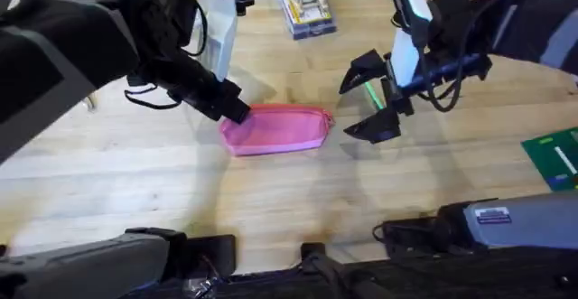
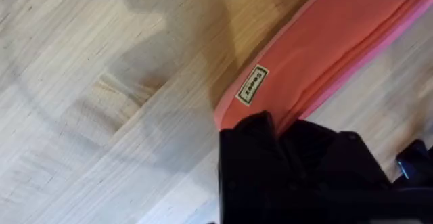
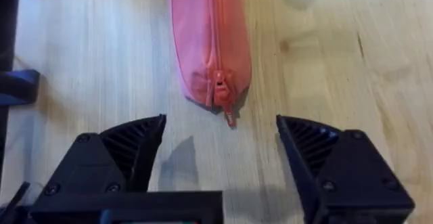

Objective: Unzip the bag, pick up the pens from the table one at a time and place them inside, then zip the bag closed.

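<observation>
Bag (image 2: 318,55) carries a small white label (image 2: 252,85), writing unreadable.

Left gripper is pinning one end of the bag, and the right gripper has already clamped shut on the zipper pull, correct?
Not quite. The right gripper is open, short of the zipper pull, as the right wrist view shows. The left gripper is at the other end of the bag.
</observation>
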`<action>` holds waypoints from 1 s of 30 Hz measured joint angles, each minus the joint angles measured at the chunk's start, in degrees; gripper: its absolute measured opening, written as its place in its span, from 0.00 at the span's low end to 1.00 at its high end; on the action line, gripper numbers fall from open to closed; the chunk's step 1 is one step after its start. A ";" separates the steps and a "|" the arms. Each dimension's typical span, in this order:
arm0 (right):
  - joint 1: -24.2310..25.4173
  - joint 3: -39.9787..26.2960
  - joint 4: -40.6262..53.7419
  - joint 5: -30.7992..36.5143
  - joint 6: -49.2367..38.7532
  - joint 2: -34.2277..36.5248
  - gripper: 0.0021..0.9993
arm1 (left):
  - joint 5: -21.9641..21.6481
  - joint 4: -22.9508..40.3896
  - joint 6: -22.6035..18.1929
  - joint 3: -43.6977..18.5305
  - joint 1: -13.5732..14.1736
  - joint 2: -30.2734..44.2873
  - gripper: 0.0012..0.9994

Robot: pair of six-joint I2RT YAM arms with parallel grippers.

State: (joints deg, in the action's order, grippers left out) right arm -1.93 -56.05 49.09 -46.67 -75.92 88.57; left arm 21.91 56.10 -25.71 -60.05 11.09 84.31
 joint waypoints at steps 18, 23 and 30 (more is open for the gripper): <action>-0.79 -0.04 -1.61 -3.65 -3.03 7.93 1.00 | 0.00 0.00 0.00 0.00 0.00 0.00 0.04; -2.97 -0.04 -3.69 -3.79 -3.23 8.27 1.00 | 0.00 0.00 0.00 0.00 0.00 0.00 0.04; -3.48 -0.04 -4.10 -3.79 -3.45 8.24 0.80 | 0.00 0.00 0.00 0.00 0.00 0.00 0.04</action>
State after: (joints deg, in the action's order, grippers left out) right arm -5.41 -56.10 44.99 -50.46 -79.38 96.82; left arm 21.91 56.10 -25.71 -60.05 11.09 84.31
